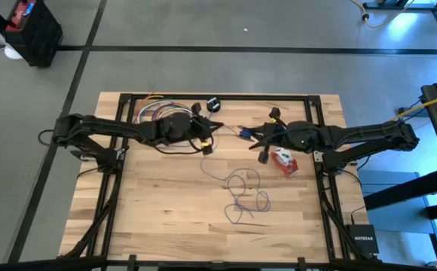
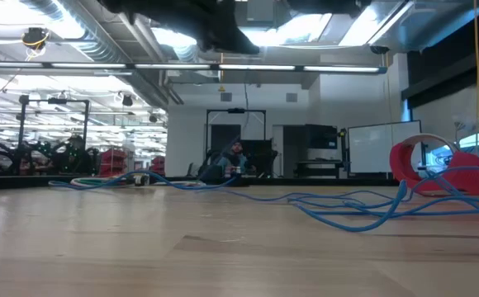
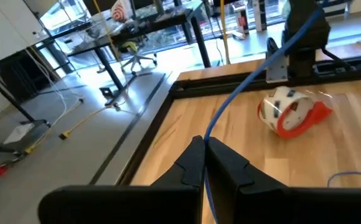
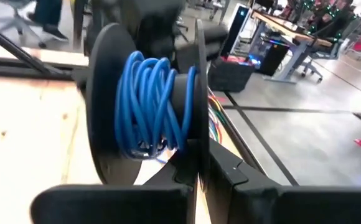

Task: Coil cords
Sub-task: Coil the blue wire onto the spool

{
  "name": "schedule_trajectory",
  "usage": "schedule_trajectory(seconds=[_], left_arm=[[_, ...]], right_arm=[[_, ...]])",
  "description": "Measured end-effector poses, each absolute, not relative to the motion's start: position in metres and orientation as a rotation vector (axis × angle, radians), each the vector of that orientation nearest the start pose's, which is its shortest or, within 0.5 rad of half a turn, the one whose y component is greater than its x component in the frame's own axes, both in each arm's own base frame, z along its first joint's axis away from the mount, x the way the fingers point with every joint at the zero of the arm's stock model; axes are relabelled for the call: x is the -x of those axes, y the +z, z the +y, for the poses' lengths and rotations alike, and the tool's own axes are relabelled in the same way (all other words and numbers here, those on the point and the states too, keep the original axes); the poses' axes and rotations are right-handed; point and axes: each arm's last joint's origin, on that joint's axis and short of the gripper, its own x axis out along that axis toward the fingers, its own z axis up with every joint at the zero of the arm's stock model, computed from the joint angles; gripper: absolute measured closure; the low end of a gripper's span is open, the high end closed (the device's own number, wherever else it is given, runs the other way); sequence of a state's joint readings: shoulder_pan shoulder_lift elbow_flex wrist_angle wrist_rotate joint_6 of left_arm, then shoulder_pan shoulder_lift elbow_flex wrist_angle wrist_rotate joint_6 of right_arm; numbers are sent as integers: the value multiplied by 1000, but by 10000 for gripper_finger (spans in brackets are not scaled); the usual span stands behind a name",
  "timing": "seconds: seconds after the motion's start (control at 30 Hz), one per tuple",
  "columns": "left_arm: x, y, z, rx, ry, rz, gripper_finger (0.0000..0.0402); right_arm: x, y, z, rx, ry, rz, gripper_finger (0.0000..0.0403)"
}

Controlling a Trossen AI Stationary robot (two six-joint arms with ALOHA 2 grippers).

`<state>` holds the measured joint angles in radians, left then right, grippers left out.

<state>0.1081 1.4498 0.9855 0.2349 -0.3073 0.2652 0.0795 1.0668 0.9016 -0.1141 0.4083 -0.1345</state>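
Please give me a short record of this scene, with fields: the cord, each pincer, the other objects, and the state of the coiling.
cord: thin blue cord, stretched between both pincers, the rest lying in loose loops on the wooden table
left pincer: shut on the blue cord, raised above the table
right pincer: shut; blue cord already wound on a black spool facing it
other objects: red-and-white tape dispenser near the right arm; small black round item by the far edge
coiling state: partly done
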Motion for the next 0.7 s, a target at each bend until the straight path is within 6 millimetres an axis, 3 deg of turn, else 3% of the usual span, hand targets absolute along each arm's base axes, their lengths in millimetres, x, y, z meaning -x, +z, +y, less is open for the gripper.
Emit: schedule_trajectory(seconds=[0.27,0.7], left_arm=[[-297,320,32,-221,360,210,396],[-302,315,19,-161,319,211,396]], right_arm=[[-244,310,4,256,-423,419,384],[-291,260,-5,340,-605,542,384]])
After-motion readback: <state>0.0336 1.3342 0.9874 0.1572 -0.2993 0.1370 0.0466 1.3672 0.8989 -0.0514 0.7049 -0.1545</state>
